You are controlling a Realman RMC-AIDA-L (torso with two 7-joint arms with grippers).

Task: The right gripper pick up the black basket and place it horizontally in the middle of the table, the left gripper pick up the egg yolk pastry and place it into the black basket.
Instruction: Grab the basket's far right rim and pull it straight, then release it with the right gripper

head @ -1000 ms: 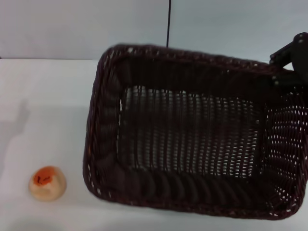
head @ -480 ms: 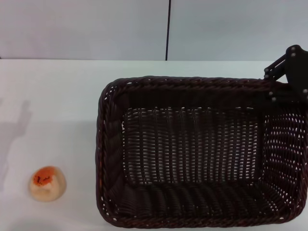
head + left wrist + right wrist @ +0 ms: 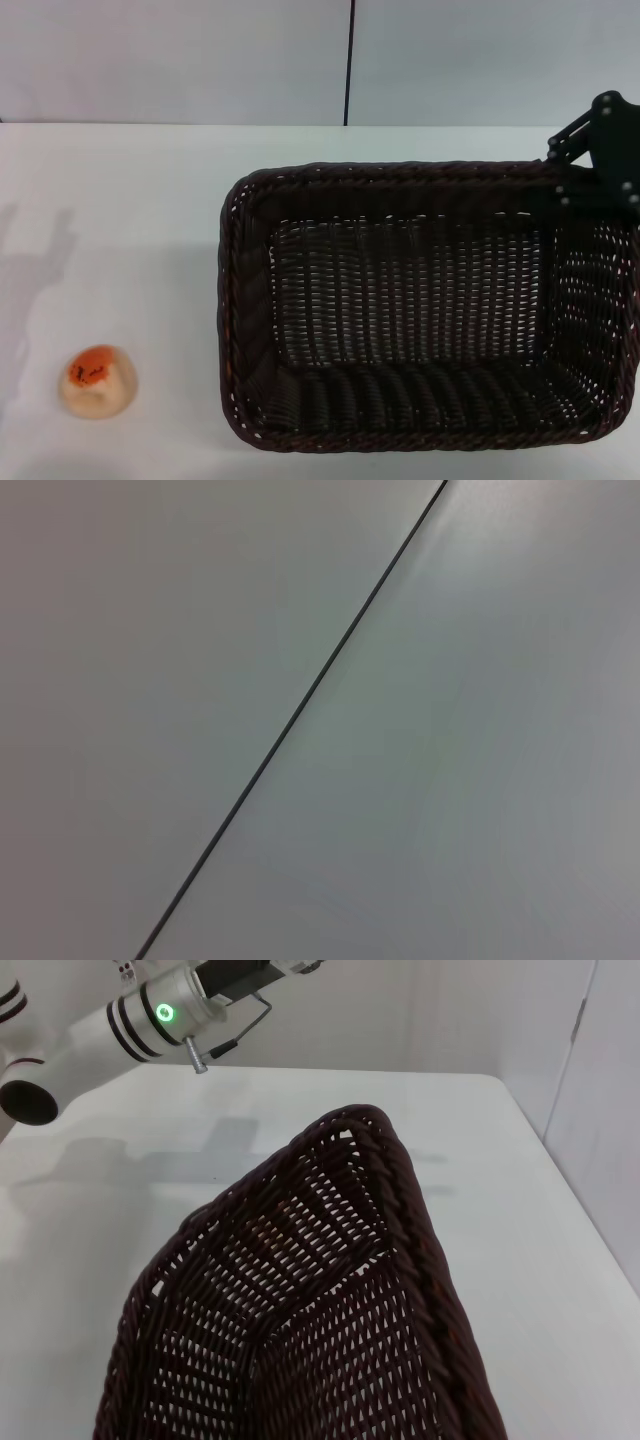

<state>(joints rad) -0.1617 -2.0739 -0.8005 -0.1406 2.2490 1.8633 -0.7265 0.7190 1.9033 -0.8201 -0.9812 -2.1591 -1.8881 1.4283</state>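
The black basket is held level and lengthwise above the table, from the middle to the right edge of the head view. My right gripper is shut on the basket's far right rim corner. The right wrist view looks along that rim into the empty basket. The egg yolk pastry sits on the table at the near left, well apart from the basket. My left arm is held high at the left side of the table; its gripper end runs off the right wrist view's edge.
A grey wall with a dark vertical seam stands behind the table. The left wrist view shows only that wall and seam. The left arm's shadow falls on the table's left part.
The basket has come down a little from a tilted pose to a level one, still held up, and has shifted slightly to the right. The right gripper stays on its far right corner. The pastry has not moved.
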